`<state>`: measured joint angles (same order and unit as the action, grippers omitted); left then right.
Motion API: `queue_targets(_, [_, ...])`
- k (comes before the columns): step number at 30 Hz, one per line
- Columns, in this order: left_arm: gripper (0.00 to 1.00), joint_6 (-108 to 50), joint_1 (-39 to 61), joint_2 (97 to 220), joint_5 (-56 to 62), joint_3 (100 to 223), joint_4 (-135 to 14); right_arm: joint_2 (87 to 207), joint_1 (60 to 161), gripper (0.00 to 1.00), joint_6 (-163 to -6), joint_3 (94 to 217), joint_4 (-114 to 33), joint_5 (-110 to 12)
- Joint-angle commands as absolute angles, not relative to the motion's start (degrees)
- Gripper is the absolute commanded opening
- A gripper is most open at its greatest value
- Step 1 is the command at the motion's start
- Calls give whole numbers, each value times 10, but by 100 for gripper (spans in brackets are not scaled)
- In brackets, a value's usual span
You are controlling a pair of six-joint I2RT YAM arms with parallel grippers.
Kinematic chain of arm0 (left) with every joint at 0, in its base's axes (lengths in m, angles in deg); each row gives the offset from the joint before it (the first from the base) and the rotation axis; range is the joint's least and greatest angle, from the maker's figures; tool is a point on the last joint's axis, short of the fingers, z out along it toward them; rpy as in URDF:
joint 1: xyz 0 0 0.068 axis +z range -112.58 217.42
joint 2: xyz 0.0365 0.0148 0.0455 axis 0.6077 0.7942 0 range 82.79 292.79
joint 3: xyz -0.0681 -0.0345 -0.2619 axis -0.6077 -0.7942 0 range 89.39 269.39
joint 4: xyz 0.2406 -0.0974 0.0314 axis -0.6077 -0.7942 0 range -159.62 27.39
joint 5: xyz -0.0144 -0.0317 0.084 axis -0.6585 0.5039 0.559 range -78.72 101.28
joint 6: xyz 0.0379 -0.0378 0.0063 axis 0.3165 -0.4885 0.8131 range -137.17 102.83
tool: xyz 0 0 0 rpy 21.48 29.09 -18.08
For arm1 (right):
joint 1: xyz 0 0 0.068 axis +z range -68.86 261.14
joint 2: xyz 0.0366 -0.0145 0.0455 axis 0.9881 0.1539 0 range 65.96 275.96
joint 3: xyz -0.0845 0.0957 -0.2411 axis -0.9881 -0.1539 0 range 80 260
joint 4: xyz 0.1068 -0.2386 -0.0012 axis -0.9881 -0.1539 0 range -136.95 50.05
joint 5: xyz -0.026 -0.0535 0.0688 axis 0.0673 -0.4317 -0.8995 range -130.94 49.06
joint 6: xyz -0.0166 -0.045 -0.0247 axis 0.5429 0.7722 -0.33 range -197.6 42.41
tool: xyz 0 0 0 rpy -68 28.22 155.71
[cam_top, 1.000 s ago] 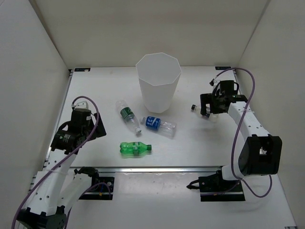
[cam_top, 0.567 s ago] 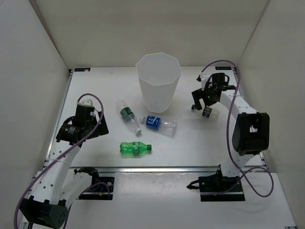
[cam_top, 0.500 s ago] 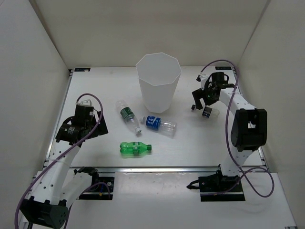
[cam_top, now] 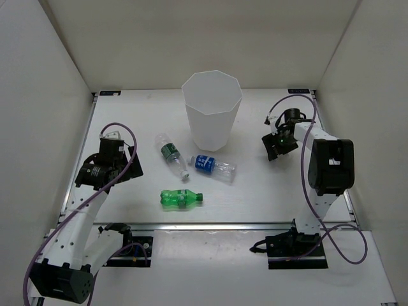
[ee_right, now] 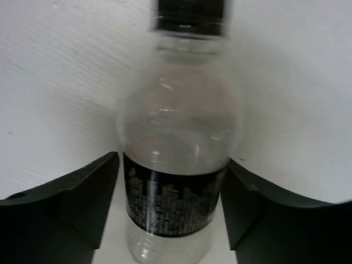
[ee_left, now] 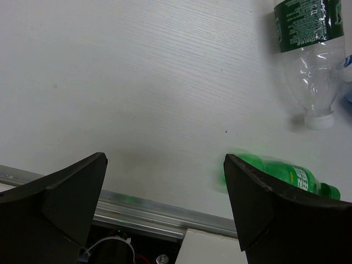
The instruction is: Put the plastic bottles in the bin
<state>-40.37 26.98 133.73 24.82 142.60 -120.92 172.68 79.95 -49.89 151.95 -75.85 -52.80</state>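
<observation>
A clear bottle with a dark label lies on the white table, black cap pointing away. My right gripper has its fingers against both sides of that label; in the top view it covers the bottle, right of the bin. The faceted white bin stands upright at the table's centre back. Left of centre lie three more bottles: a clear one with a green label, a clear one with a blue label and an all-green one. My left gripper hangs open above bare table, left of the green bottle.
White walls enclose the table on three sides. A metal rail runs along the near edge, also seen under the left gripper. Purple cables loop from both arms.
My right gripper swung toward the dark-label bottle, dropped over it and narrowed its jaws onto it. The left arm shifted slightly forward, still open.
</observation>
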Motion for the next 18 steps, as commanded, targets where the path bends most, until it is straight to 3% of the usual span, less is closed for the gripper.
queue_targets(1, [99,-407,272,1332,258,1427,-1191,1706,825,66,-499,1501,-722,-504])
queue_targets(5, [98,-406,277,1326,258,1435,-1183,1675,837,44,-529,1483,-683,-496])
queue_targets(8, [99,-406,277,1323,256,1438,-1176,1623,851,37,-547,1472,-648,-485])
queue_targets(13, [99,-397,279,1339,246,1443,-1161,1529,885,37,-591,1561,-681,-470])
queue_targets(18, [99,-391,272,1355,239,1444,-1152,1527,990,38,-605,1763,-733,-449])
